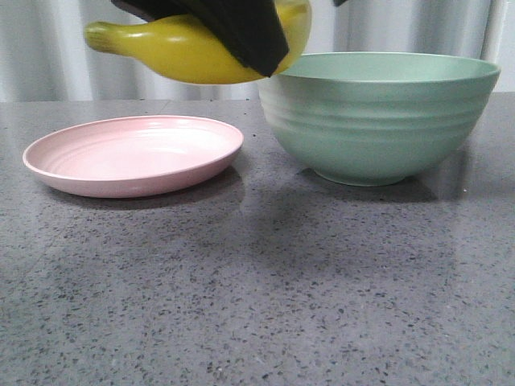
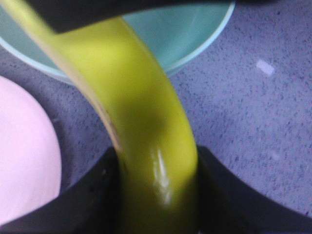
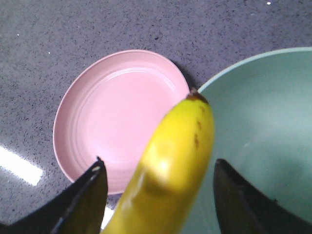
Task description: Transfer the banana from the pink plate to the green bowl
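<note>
The yellow banana [image 1: 173,48] hangs high in the air, above the gap between the pink plate [image 1: 133,154] and the green bowl [image 1: 378,117]. Its greenish tip points left. A black finger [image 1: 241,32] covers its middle in the front view. My left gripper [image 2: 158,150] is shut on the banana [image 2: 141,122]; both fingers press against its sides. My right gripper [image 3: 158,162] is open around the banana's [image 3: 175,156] other part, with a gap on each side. The dark blossom end is over the bowl's rim [image 3: 234,66]. The plate [image 3: 117,112] and the bowl are empty.
The plate and bowl stand side by side on a grey speckled tabletop [image 1: 257,289], the plate on the left and the bowl on the right. A pale ribbed wall runs behind them. Nothing else stands on the table.
</note>
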